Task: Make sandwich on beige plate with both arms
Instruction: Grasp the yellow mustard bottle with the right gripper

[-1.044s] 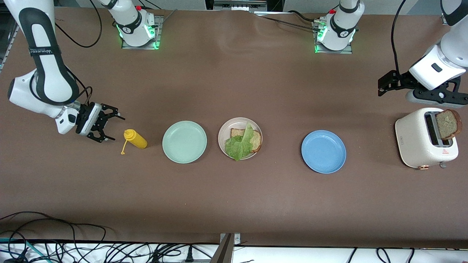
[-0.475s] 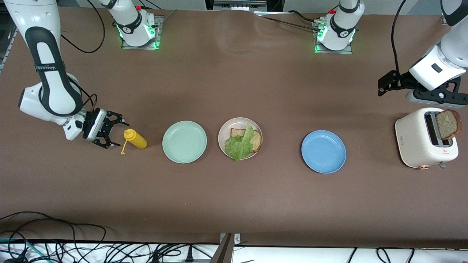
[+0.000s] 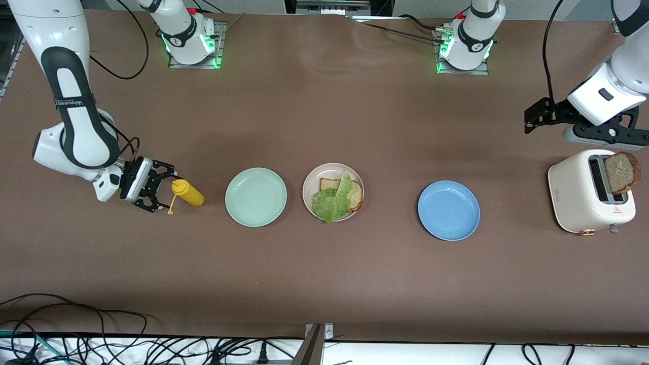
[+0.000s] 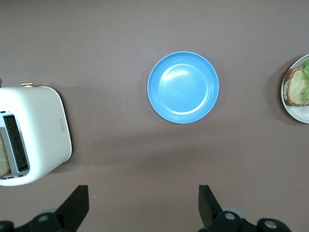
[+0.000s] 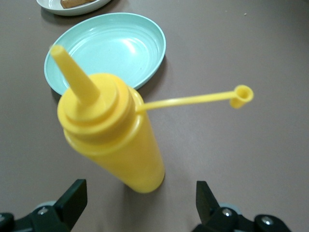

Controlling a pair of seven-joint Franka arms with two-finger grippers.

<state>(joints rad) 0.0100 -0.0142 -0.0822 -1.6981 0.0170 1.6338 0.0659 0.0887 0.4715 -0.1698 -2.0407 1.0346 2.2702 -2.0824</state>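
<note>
Front view: brown matte table [image 3: 324, 284], faintly creased near the robot bases, tangle of black cables [image 3: 101, 344] along the white floor strip at the near edge. Green-lit base mounts at 11 and 1 o'clock.

At centre, round pale pinkish-beige plate [image 3: 310, 178] bearing one brown wholegrain toast slice [image 3: 357, 196] with a ruffled green lettuce leaf [image 3: 332, 200] draped over it, no top slice. Toward the right arm's end, just beside it, round mint-green plate [image 3: 255, 196]; toward the left arm's end, well apart, round glossy blue plate [image 3: 448, 210].

At 9 o'clock, yellow plastic squeeze bottle [image 3: 187, 192] standing on the table, tethered cap hanging toward the near edge. Right gripper [image 3: 157, 186] low at the bottle, black fingers spread wide on either side of its nozzle end, grasping nothing. In the right wrist view, bottle [image 5: 111, 140] between the fingertips with clear gaps on both sides.

At 3 o'clock, cream rounded toaster [image 3: 573, 195] with a second brown toast slice [image 3: 621, 172] standing up out of its slot. Left gripper [image 3: 530, 119] waiting above the table near the toaster, fingers [image 4: 77, 205] parted, empty.
</note>
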